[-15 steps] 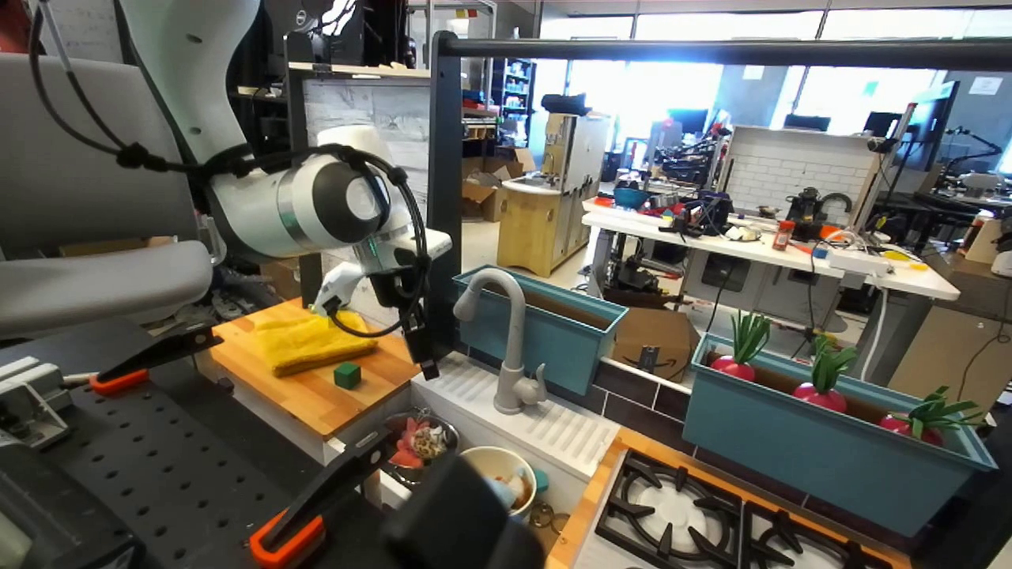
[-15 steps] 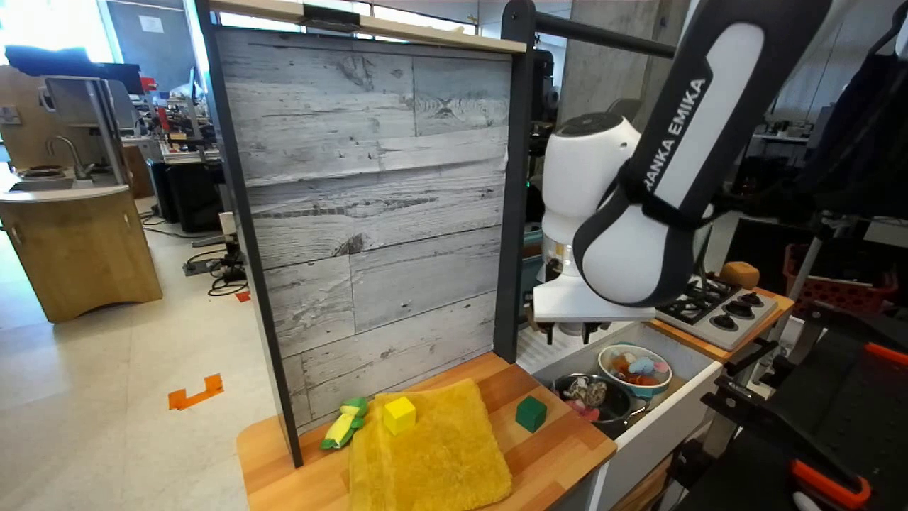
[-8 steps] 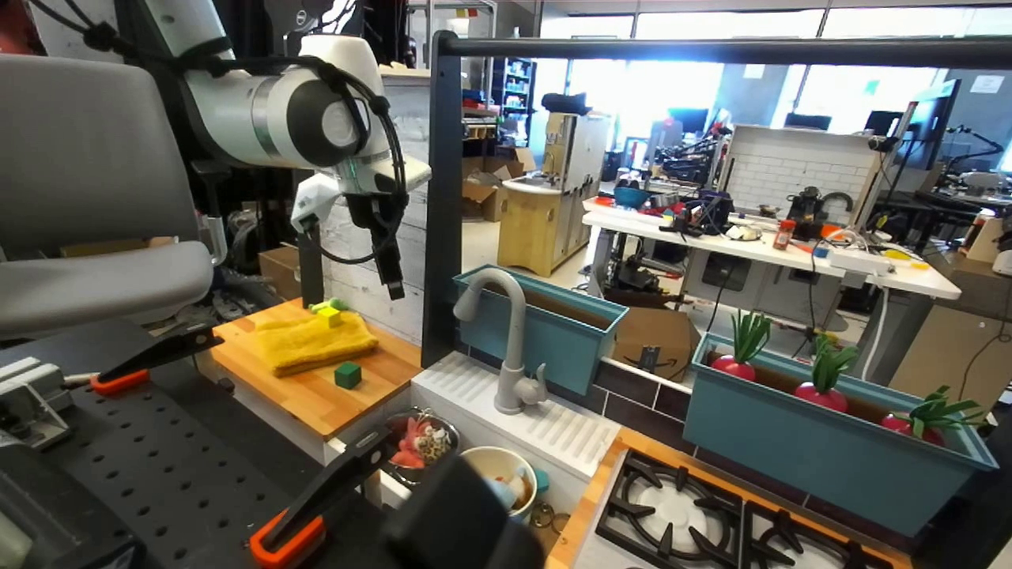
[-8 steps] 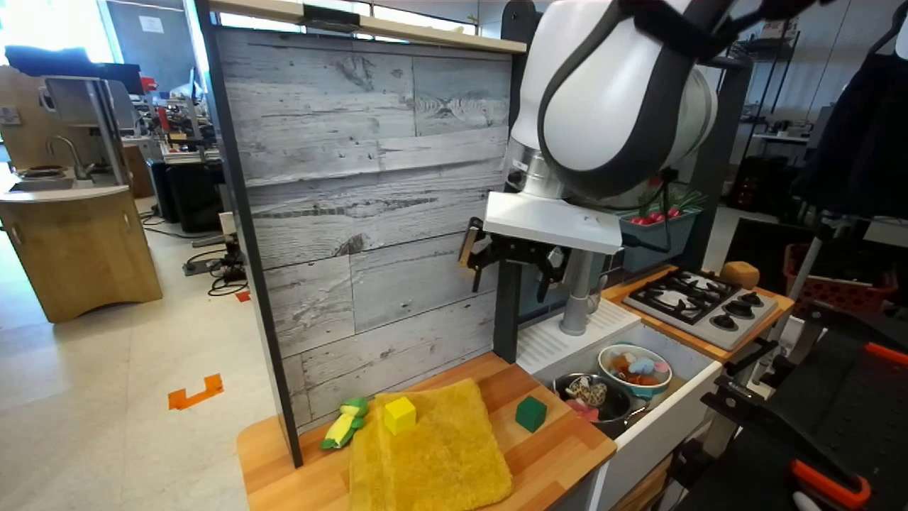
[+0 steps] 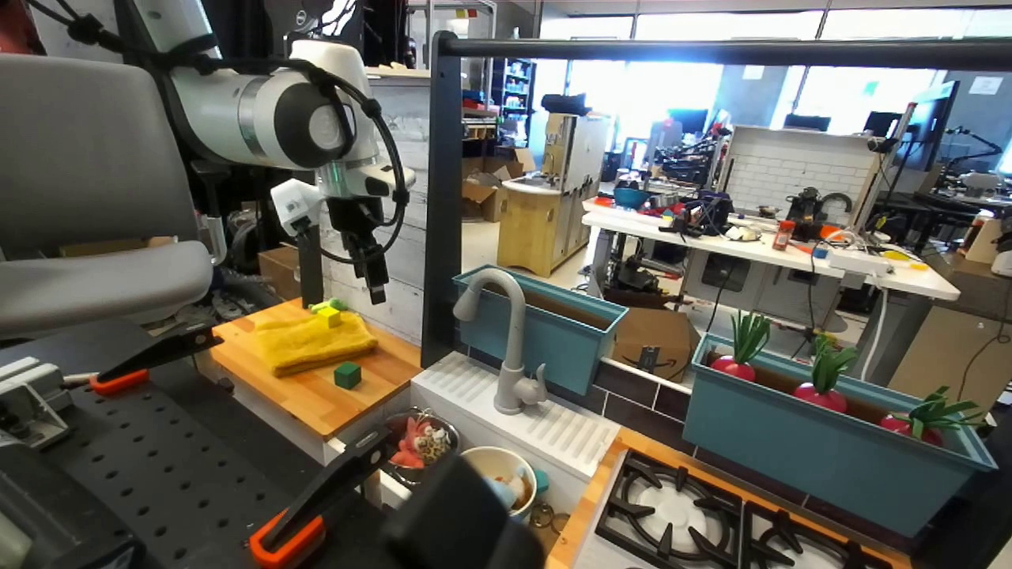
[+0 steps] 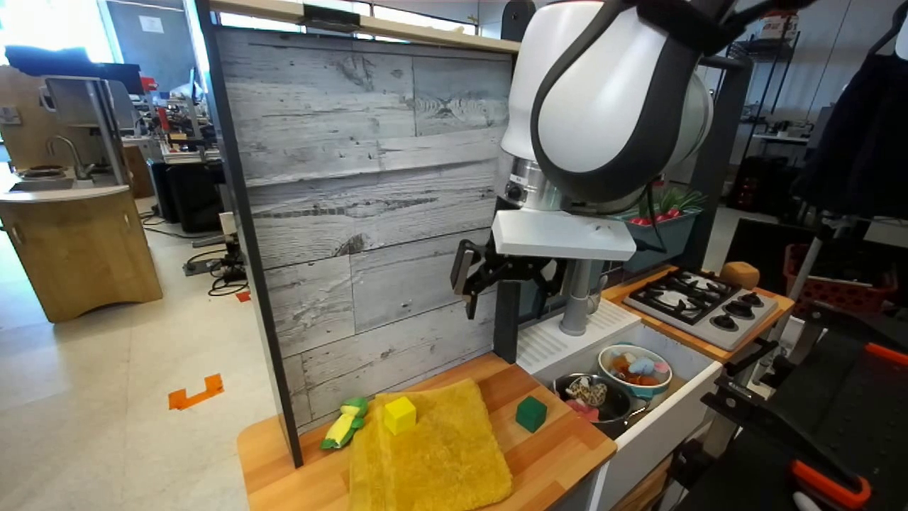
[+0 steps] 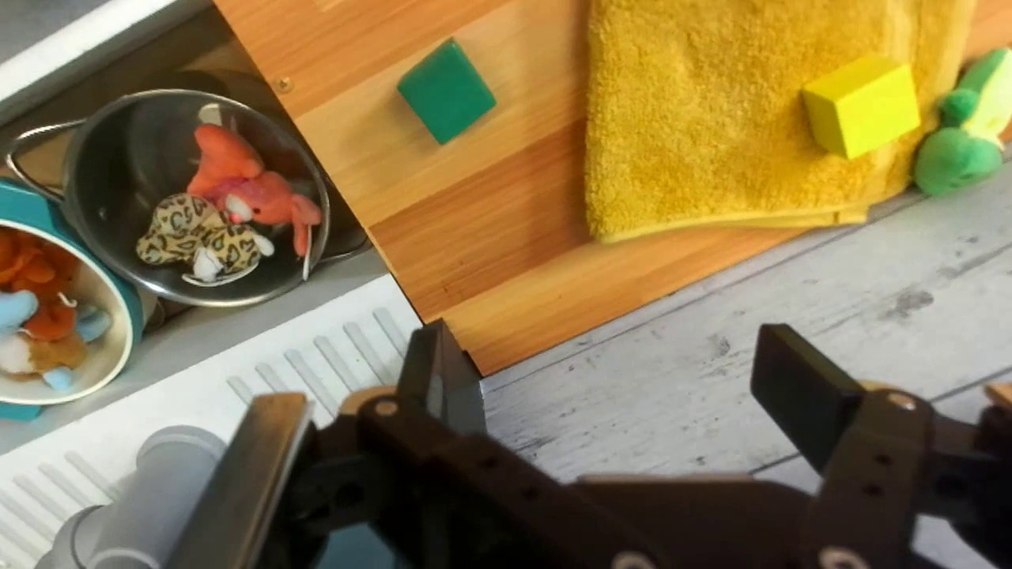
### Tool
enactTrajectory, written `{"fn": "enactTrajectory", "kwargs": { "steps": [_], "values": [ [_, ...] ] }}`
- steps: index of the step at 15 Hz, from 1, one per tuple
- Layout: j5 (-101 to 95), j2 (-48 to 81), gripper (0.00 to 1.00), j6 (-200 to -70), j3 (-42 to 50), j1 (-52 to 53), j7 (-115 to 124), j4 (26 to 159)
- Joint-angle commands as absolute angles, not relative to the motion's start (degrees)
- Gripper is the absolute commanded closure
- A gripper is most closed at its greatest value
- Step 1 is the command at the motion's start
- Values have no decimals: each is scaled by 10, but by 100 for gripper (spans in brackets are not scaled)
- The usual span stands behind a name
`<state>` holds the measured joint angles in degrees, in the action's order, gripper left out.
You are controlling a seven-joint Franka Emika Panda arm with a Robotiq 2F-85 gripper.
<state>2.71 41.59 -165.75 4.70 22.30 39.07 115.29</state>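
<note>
My gripper point(image 7: 605, 344) is open and empty, its two dark fingers point(image 7: 802, 387) wide apart. In an exterior view the gripper point(image 6: 506, 305) hangs high in front of the grey wood-pattern panel point(image 6: 397, 213), above the wooden counter point(image 6: 489, 376). It touches nothing. A green cube point(image 7: 447, 91) lies on bare wood on the counter. A folded yellow towel point(image 7: 688, 118) lies beside it, with a yellow cube point(image 7: 862, 107) on top. A green and yellow plush toy point(image 7: 961, 154) lies at the towel's edge by the panel. These also show in both exterior views.
A metal pot point(image 7: 118, 158) with plush toys and a white-and-teal bowl point(image 7: 118, 332) of toys stand in the sink. The grey faucet point(image 5: 512, 340) rises from a white ribbed ledge point(image 5: 466, 379). A dark post point(image 5: 443, 197) stands close to the gripper. A stove point(image 6: 702, 305) lies beyond.
The arm has risen and swung away from the sink towards the counter and panel; in the last half second it moved slightly further and lower. The cubes, towel and toy have not moved.
</note>
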Motion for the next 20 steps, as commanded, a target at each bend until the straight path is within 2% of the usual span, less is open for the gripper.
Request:
{"fn": "enactTrajectory", "kwargs": {
  "steps": [1, 6, 8, 9, 11, 17, 20],
  "values": [
    [21, 424, 0, -1641, -1, 162, 257, 1144],
    [25, 425, 0, -1641, -77, 54, 45, 1129],
    [41, 432, 0, -1583, -129, -4, -19, 1115],
    [37, 425, 0, -1629, -80, 47, 36, 1138],
    [41, 425, 0, -1600, -107, 12, -4, 1129],
    [30, 451, 0, -1640, -104, 56, 5, 1150],
    [16, 482, 0, -1712, -81, 108, 22, 1140]
  ]
}}
